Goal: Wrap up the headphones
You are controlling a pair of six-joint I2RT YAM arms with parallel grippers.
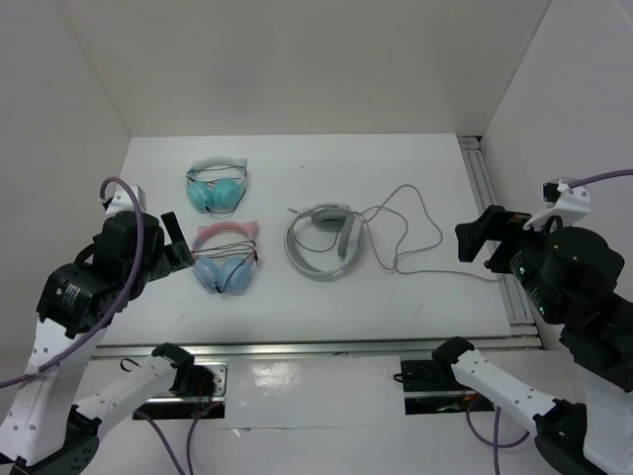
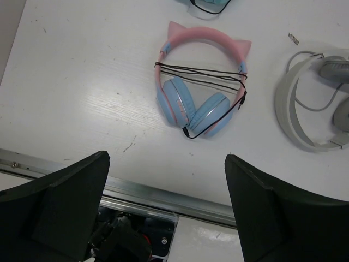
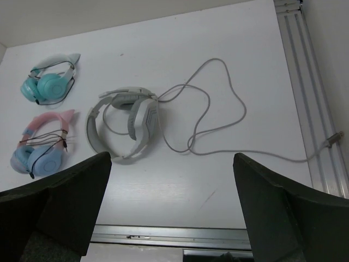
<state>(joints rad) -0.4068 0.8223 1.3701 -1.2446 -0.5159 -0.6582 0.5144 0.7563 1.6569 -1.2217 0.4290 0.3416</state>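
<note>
White counter (image 1: 297, 307), walled at the far, left and right edges, with an aluminium rail (image 1: 490, 228) along the right edge. Above the left side, about midway between near and far, the left pincer (image 2: 166, 161): released, fingers spread wide, nothing between them. Over the right edge, beside the rail, the right pincer (image 3: 172, 158): likewise released and empty. At mid-counter, slightly toward the right edge, the headphones (image 3: 143, 121): lying flat, light grey-white, ear cups turned in within the curve of the headband, clear of both pincers. Toward the left edge, just beside the left pincer, the pink-banded pair (image 2: 177, 101) with blue ear cups, a dark cord (image 2: 199, 70) wound across the band. Toward the far-left corner, the teal pair (image 1: 218, 190), smaller in view. Between the headphones and the right edge, the cable (image 3: 244, 109): unwound, spread in loose loops on the counter. At the rail, the plug (image 3: 334, 137) on the cable's free end.
</note>
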